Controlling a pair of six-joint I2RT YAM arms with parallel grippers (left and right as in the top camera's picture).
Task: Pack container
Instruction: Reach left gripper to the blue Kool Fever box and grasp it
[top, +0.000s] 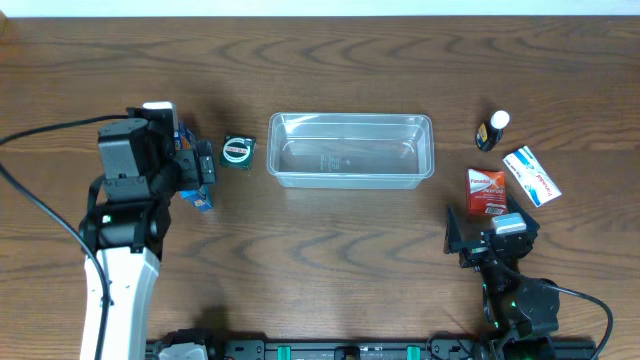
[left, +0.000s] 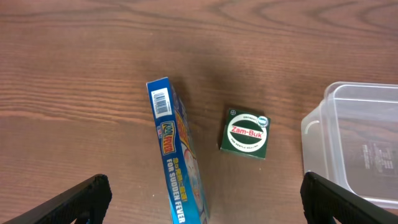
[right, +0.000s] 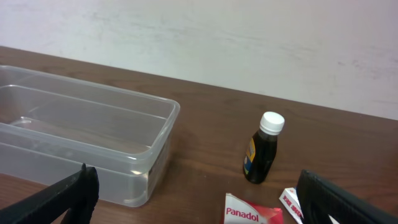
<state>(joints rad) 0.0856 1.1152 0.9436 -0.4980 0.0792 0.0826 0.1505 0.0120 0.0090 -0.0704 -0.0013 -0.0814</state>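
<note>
The clear plastic container (top: 350, 176) stands empty at the table's middle; it also shows in the left wrist view (left: 357, 115) and the right wrist view (right: 163, 117). My left gripper (top: 196, 168) is open and hovers over a blue fever-medicine box (top: 204, 198), which lies between its fingers (left: 205, 202) in the left wrist view (left: 176, 149). A green Zam-Buk box (top: 238, 151) (left: 246, 132) lies between that box and the container. My right gripper (top: 490, 228) (right: 199, 199) is open and empty, just short of a red Panadol box (top: 487, 192) (right: 252, 214).
A dark bottle with a white cap (top: 492, 131) (right: 264, 149) stands upright right of the container. A white box with red and blue print (top: 531, 175) (right: 287, 200) lies beside the Panadol box. A pale wall (right: 249, 43) runs behind the table's far edge.
</note>
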